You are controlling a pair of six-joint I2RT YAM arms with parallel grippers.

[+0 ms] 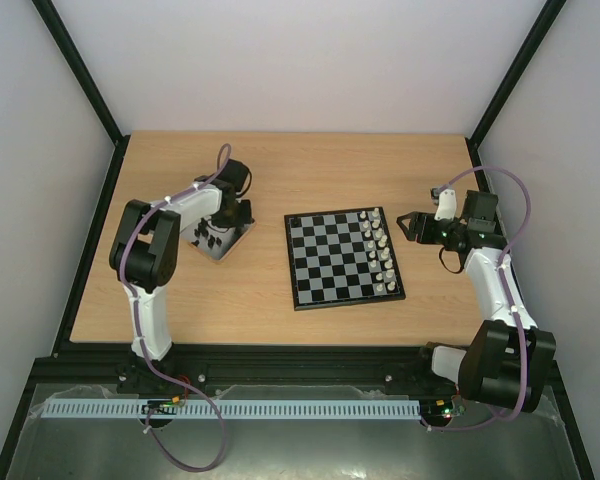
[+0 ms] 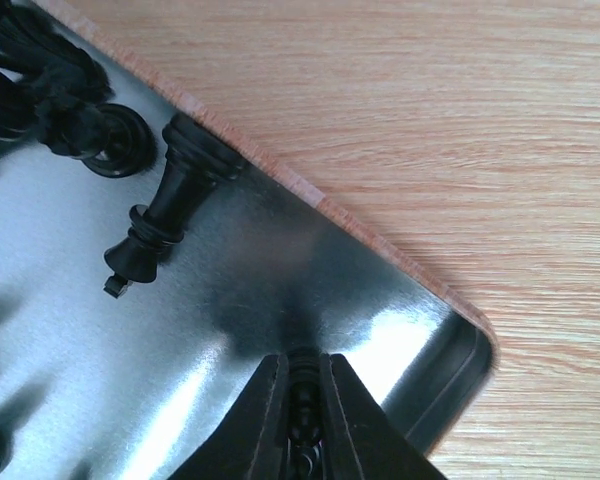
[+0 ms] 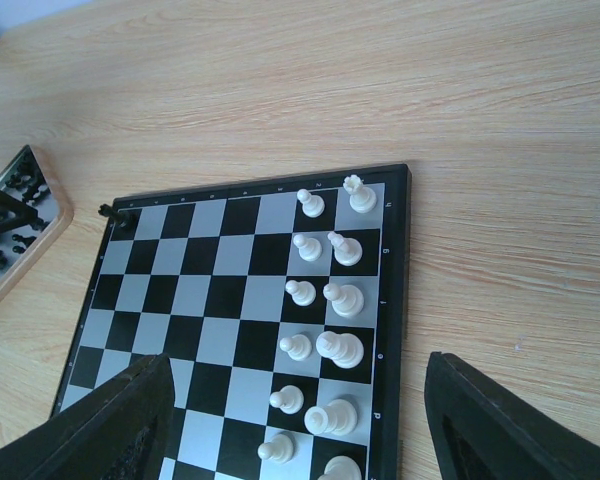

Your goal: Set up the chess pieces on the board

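Tray (image 2: 240,310), black chessman (image 2: 166,205) on its side

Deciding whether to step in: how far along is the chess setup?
Done: white pieces stand in two rows along the board's right edge. In hand: left gripper looks shut on a black piece in the tray; right gripper open. Left: the other black pieces in the tray.
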